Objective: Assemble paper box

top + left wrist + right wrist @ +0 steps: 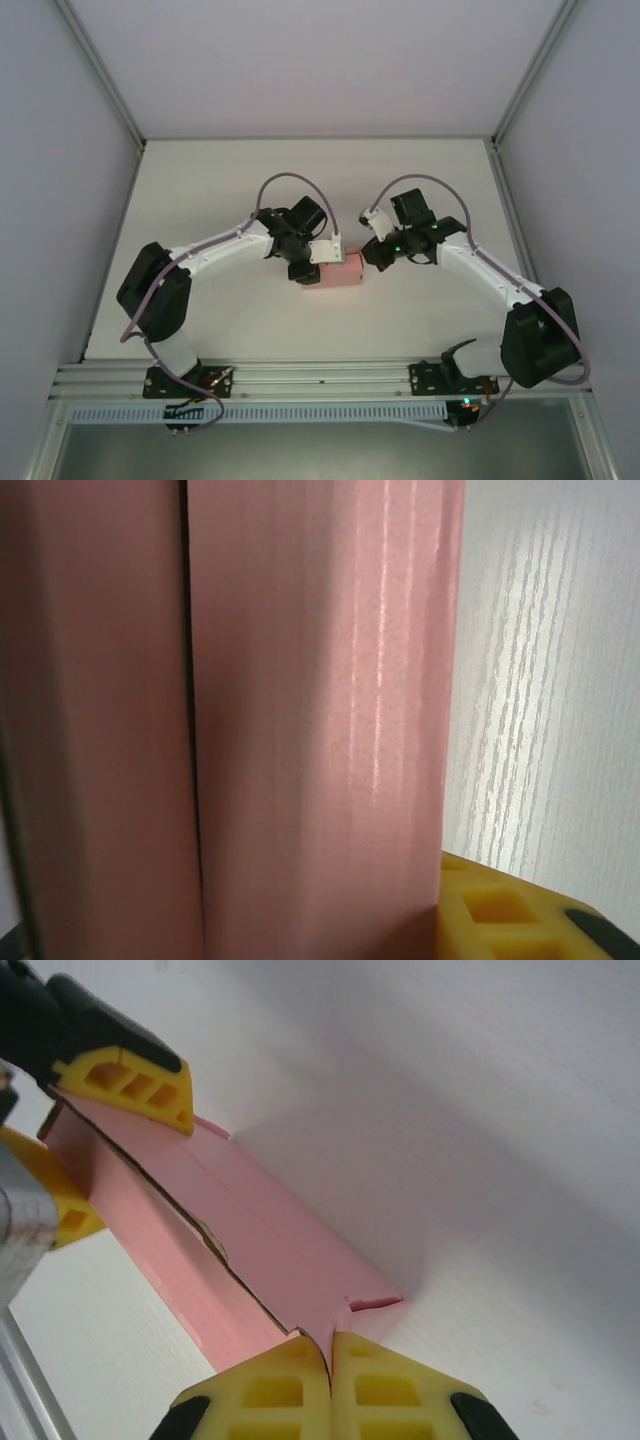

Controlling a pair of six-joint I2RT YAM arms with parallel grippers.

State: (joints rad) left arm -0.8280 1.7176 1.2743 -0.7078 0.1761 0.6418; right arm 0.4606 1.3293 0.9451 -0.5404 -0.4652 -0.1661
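At the tabletop [250, 180] centre, left claw [315, 265] grips the pink thin-cardboard box [342, 272]; right claw [328, 1355] pinches its end flap [375, 1302]. Likely step: end closure; next, tuck flap inward.

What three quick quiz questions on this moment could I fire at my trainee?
1. True or false: the paper box lies as a flat, unfolded sheet on the table.
2. The right claw is: A) open above the box; B) shut on the box's end flap; C) resting on the table.
3. Fill in: the box's other end is gripped by the ___ claw.
Key: 1 false, it is folded up; 2 B; 3 the left claw.
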